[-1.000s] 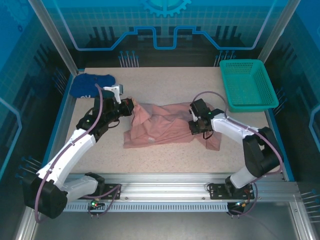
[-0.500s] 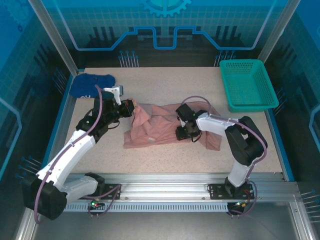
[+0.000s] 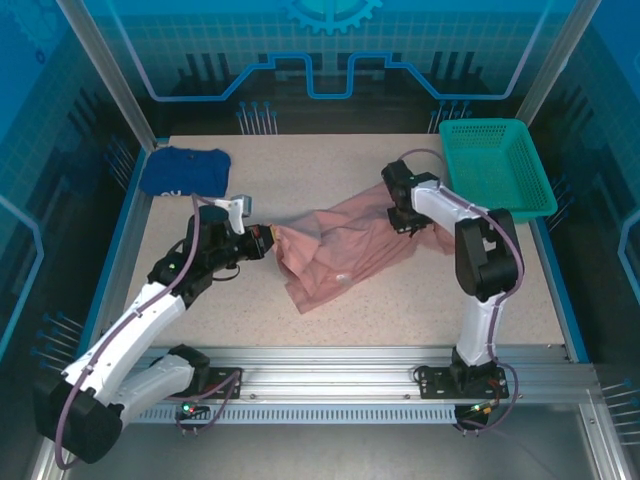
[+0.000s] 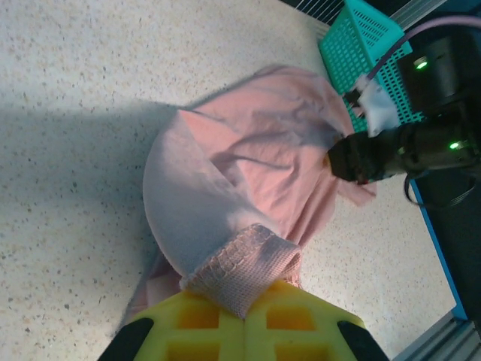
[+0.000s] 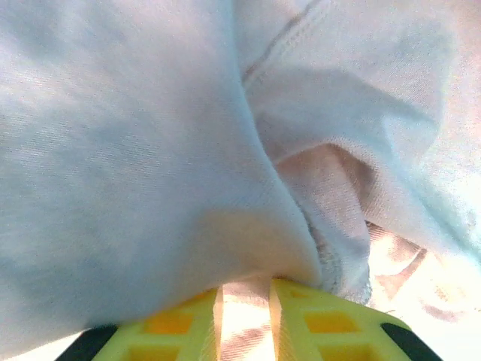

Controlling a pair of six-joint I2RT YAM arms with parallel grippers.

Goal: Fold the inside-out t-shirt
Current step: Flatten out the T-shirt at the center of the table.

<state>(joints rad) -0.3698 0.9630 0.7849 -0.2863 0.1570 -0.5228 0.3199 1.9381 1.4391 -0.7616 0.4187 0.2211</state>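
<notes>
top view: bright, even light from overhead on the table. the walls well away from the t-shirt are dim and blue-tinted. t-shirt sharp, shadows soft and faint just beside its edges.

left wrist view: broad dark shadow band across the tabletop left of the t-shirt. folds crisp, shaded in the creases. green lamps flare right of it.

right wrist view: t-shirt very near the lens, washed pale bluish, soft focus. pink-white glare at its lower right.
</notes>
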